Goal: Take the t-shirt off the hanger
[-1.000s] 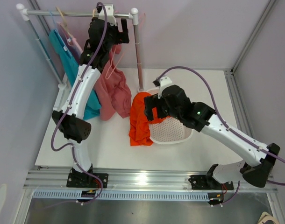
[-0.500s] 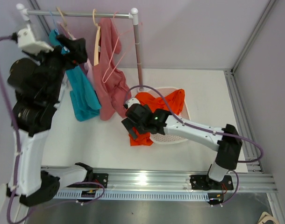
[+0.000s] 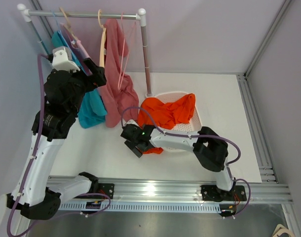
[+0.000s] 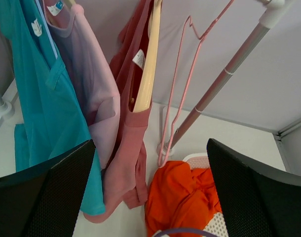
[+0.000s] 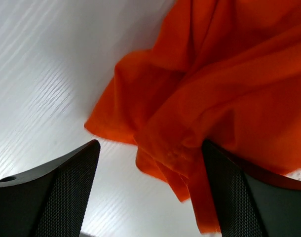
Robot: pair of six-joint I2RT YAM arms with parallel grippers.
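**Right gripper** (image 5: 148,145): released. In its wrist view the fingers stand well apart with nothing clamped. A fold of the orange t-shirt (image 3: 168,111) hangs in the gap ahead of them.

**Left gripper** (image 4: 150,143): released, with the fingers spread wide and nothing between them.

**Changes noted**
- A second ago the right gripper was over the basket (image 3: 165,93). It is now low over the worktop (image 3: 91,153), just off the basket's near-left rim.
- A second ago the orange t-shirt hung mostly over that rim and down onto the worktop. Most of it now lies spread across the basket, and only a small hem trails over the near-left rim.
- A second ago the left gripper was up at the rail (image 3: 81,14) by the pink wire hanger (image 4: 175,79). Half a second ago it had swung out to the far-left corner. It now sits in front of the hanging garments at the rack's left side.

**Position of the task item**
- The orange t-shirt is off the hanger. Its trailing hem lies directly in front of the right gripper, near the fingers; contact cannot be confirmed.
- The t-shirt is well apart from the left gripper.
- The pink wire hanger hangs bare on the rail, beside a rose garment (image 3: 118,89) on a wooden hanger (image 4: 145,74).
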